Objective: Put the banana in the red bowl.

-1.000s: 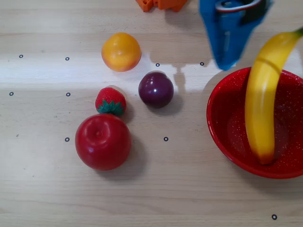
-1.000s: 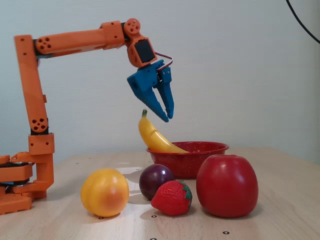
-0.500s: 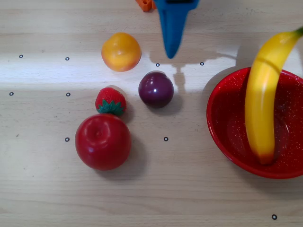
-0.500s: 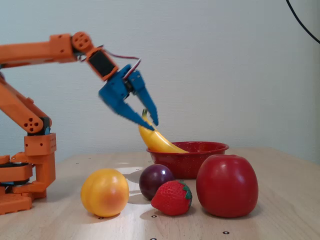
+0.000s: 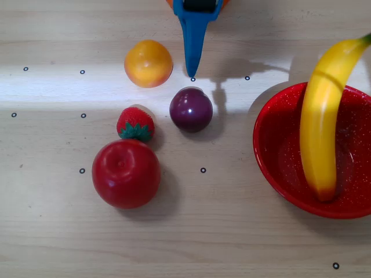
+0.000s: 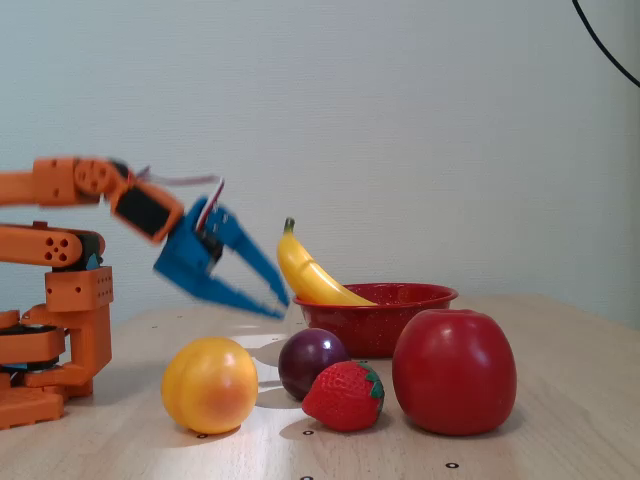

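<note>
Overhead view: banana [image 5: 320, 121] lying in the red bowl [image 5: 272, 162] at the 3 o'clock edge of the frame, brownish end down on the bowl's floor toward 6 o'clock, green stem tip sticking out past the rim toward 1 o'clock. Leaning on the rim, most of the yellow body raised above the bowl.

Fixed view: same banana [image 6: 305, 272] propped in the red bowl [image 6: 400, 318], stem pointing up toward 11 o'clock, lower end hidden behind the rim.

Blue claw [image 6: 276, 295] hanging above the wooden table [image 6: 560, 400], jaws nearly closed, nothing between them, holding nothing. Blurred with motion in the fixed view. Tips just at 9 o'clock of the banana, apart from it. From above, blue claw [image 5: 191, 68] entering at 12 o'clock, tip pointing down toward 6 o'clock, between the orange fruit [image 5: 148, 63] and the bowl; opening not readable from that angle.

Other fruit well clear of the bowl, toward 9 o'clock of it: purple plum [image 5: 191, 109] directly at 6 o'clock of the claw tip, strawberry [image 5: 135, 124] just beside the red apple [image 5: 126, 173], touching or nearly so. Orange arm [image 6: 60, 250] folded low at the 9 o'clock side of the fixed view.
</note>
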`<state>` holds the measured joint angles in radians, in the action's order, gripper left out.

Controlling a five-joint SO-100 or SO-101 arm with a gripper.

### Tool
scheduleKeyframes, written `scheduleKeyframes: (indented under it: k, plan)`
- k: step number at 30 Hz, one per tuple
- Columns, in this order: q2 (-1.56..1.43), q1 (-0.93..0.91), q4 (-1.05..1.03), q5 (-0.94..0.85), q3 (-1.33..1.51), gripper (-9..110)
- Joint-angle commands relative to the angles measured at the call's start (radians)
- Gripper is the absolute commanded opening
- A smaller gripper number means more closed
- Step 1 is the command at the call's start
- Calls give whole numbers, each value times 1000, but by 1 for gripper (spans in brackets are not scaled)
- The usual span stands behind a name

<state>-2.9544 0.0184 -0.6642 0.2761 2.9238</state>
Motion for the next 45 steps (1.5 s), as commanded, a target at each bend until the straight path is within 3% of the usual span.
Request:
scheduleKeyframes:
  k: [1,10,16,22,45]
  plan:
    - [-61,35,38,-34,-3,0]
    - [-230,52,86,-115,195,0]
    - [-276,40,-29,-258,195,0]
    - [-276,43,-209,-212,195,0]
    - [-275,43,-216,-270,195,0]
